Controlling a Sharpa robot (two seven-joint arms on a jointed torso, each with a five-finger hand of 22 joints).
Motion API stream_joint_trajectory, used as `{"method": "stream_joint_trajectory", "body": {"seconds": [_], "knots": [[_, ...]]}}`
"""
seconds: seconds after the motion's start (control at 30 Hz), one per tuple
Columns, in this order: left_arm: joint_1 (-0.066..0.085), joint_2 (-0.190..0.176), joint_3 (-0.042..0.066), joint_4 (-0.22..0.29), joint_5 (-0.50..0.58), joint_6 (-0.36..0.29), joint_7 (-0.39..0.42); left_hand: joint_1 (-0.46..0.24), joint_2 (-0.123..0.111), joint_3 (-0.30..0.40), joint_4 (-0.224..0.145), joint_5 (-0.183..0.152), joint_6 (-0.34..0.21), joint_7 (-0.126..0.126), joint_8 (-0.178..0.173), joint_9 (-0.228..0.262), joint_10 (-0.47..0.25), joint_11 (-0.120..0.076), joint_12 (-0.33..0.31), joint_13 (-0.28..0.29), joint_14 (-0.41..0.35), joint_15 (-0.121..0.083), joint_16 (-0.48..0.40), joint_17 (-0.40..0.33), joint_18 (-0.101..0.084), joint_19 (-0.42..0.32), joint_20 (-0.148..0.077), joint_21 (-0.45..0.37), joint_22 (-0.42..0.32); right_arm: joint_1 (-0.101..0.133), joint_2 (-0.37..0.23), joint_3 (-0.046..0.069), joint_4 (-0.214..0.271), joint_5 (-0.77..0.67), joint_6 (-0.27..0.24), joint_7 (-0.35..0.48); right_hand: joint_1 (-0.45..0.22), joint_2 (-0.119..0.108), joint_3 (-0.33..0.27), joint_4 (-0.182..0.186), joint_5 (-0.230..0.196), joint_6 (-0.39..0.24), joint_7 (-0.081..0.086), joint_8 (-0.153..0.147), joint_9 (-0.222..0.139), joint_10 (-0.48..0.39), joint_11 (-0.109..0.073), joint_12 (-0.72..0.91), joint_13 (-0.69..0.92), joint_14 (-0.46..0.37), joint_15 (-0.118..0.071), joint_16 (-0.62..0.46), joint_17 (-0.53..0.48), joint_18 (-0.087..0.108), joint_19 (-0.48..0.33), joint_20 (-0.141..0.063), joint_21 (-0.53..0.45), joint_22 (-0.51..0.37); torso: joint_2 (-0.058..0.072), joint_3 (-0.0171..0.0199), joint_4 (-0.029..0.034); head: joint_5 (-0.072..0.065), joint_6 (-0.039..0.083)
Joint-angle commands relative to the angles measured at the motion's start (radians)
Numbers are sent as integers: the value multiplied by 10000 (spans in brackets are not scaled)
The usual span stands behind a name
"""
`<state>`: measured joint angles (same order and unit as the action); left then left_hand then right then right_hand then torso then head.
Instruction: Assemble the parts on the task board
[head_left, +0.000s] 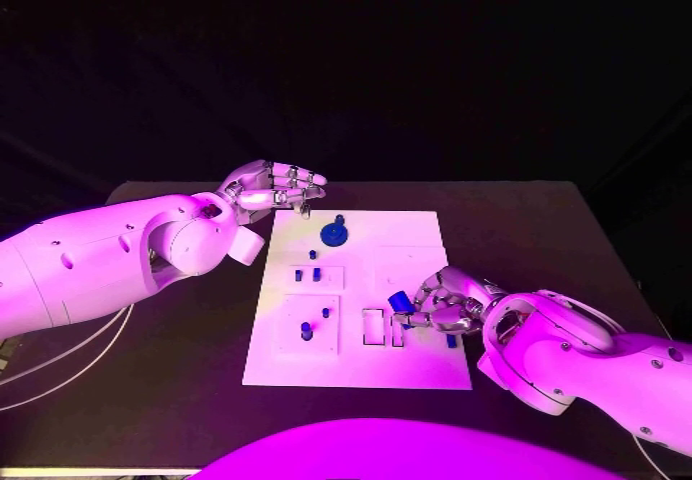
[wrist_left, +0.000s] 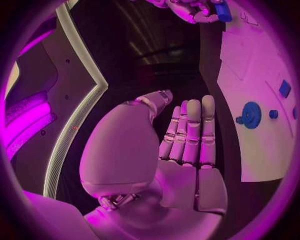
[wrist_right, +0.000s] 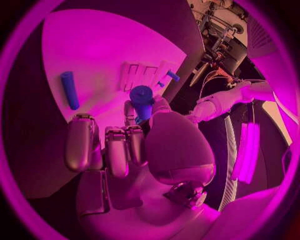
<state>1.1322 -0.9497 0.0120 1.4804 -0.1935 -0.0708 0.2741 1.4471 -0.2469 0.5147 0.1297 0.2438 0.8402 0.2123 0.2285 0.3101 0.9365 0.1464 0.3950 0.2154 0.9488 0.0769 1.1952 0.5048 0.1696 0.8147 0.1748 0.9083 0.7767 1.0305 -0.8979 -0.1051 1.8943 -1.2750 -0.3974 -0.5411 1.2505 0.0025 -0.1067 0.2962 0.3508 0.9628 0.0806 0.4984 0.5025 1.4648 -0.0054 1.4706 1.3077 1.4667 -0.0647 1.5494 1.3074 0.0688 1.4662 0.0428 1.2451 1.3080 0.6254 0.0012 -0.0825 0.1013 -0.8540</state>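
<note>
The white task board (head_left: 418, 250) lies mid-table. My right hand (head_left: 450, 303) hovers over its near right part and pinches a short blue cylinder (head_left: 400, 301) between thumb and fingers; the right wrist view shows that cylinder (wrist_right: 142, 99) sticking out past the fingertips (wrist_right: 128, 131) above the board (wrist_right: 94, 55). A blue rod (wrist_right: 69, 90) lies flat on the board beside that hand. My left hand (head_left: 274, 189) floats at the board's far left corner, off the plate, holding nothing; in the left wrist view its fingers (wrist_left: 190, 132) are stretched out straight. A blue round gear-like part (head_left: 335, 235) sits near it.
Small blue pegs (head_left: 306, 273) stand in a square recess on the board's left side, and more (head_left: 307, 328) in the recess nearer me. Narrow rectangular slots (head_left: 375, 327) lie left of the right hand. Black table (head_left: 188, 330) surrounds the board.
</note>
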Motion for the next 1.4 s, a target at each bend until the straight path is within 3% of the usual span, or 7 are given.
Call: {"method": "stream_joint_trajectory", "body": {"seconds": [0.03,0.13,0.3,0.97,1.23,1.3,1.4], "knots": [[7,23,5,19,54,169,34,-17,64,-34,-26,49,-84,-16,37,-11,-81,5,58,16,-68,16,57,-10,130,-27,21,-45,-17,21,200,-8,-119,441,817,90,-234,65,-125,-11,-17,257,-218,144,142,263,-76,-74,1411,919,-94,26,2023,-132,335,-74,-81,1894,25,5,-4,28,21],[7,31,5,25,53,169,39,-17,64,-34,-26,49,-84,-16,37,-11,-81,5,58,16,-68,16,57,-10,130,-27,21,-45,-17,20,469,-26,-304,503,1230,44,-260,88,-135,-15,-40,256,-219,145,142,251,-78,-95,1392,915,-94,20,2004,-126,326,-76,-118,1885,32,6,16,50,-6],[7,30,5,35,51,168,38,-17,64,-34,-26,49,-84,-16,37,-11,-81,5,58,16,-68,16,57,-10,130,-27,21,-45,-17,5,789,-40,-514,442,1434,-16,-312,105,-168,-19,-90,254,-219,149,143,243,-77,-111,1380,913,-95,16,1994,-122,319,-77,-143,1880,41,11,7,80,-21],[8,3,5,51,47,174,-4,-7,82,-28,-23,55,-101,-11,65,-12,-118,10,89,24,-92,20,62,-16,130,-31,25,-63,-21,-12,1348,-58,-990,-164,1369,-245,-662,115,-489,-18,-480,269,-230,223,182,240,-86,-156,1372,913,-102,11,1991,-120,308,-84,-162,1875,25,12,-3,141,-85],[8,-11,5,61,46,191,-31,-7,82,-28,-23,55,-101,-11,65,-12,-118,10,89,24,-92,20,62,-16,130,-31,25,-63,-21,-13,1444,-59,-1081,-441,1331,-398,-1201,182,-968,-13,-1111,261,-234,342,256,193,-87,-265,1305,910,-104,2,1974,-110,292,-85,-223,1861,35,19,-6,154,-85],[8,-14,5,64,46,196,-39,-7,82,-28,-23,55,-101,-11,65,-12,-118,10,89,24,-92,20,62,-16,130,-31,25,-63,-21,-13,1459,-59,-1099,-510,1316,-427,-1373,145,-1115,-9,-1521,238,-230,386,287,171,-83,-308,1280,908,-101,-3,1966,-108,288,-84,-239,1858,35,18,-11,150,-90],[8,-21,5,69,46,203,-53,-7,82,-28,-23,55,-101,-11,65,-12,-118,10,89,24,-92,20,62,-16,130,-31,25,-63,-21,-13,1478,-59,-1119,-602,1274,-463,-1925,-25,-1187,5,-2483,160,-209,437,330,141,-64,-372,1249,904,-87,-11,1950,-96,267,-73,-321,1840,29,15,-10,150,-96]]}}
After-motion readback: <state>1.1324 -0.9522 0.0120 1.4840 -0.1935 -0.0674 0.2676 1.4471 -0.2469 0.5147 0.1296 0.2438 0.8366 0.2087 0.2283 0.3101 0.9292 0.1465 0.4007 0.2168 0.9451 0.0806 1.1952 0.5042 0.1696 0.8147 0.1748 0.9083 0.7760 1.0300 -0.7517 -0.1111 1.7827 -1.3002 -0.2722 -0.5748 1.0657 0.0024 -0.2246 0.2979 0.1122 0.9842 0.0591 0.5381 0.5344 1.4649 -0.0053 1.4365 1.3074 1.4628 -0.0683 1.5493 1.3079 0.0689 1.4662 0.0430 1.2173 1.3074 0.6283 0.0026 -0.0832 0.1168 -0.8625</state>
